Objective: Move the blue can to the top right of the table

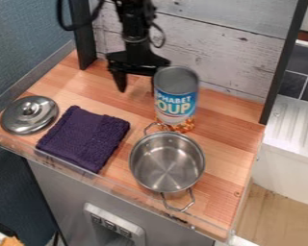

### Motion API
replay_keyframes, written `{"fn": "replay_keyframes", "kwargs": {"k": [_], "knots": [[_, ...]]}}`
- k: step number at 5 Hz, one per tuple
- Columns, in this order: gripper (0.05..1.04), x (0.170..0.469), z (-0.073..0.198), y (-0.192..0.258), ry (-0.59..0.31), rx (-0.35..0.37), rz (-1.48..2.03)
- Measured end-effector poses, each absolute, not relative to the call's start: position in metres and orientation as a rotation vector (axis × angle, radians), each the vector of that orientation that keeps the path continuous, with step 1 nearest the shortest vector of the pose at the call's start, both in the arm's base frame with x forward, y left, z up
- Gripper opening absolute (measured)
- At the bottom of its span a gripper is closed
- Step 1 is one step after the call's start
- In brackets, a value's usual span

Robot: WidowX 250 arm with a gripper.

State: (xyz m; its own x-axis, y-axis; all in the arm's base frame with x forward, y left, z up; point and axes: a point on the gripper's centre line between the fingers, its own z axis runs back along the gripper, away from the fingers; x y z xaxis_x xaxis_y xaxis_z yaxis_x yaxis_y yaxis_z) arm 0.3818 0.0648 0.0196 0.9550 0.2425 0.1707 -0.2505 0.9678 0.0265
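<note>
Standing: the blue can (pixel 176 98) was upright, just behind the pot (pixel 167 162).
Gripper (pixel 137 82): its fingers were spread.
Offset: the can lay to the view's right and front; grasping likely needed that shift.

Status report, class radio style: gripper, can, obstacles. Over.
Gripper open, beside and behind can. Can upright, not gripped. Pot close in front of can.

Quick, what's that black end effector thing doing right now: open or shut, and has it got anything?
End effector: open, its two fingers spread apart with nothing between them; the blue can isn't in its grip.
</note>
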Motion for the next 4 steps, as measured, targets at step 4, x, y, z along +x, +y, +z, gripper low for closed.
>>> {"fn": "replay_keyframes", "kwargs": {"k": [4], "knots": [[1.0,0.406,0.026,0.036,-0.167,0.045,0.103]]}}
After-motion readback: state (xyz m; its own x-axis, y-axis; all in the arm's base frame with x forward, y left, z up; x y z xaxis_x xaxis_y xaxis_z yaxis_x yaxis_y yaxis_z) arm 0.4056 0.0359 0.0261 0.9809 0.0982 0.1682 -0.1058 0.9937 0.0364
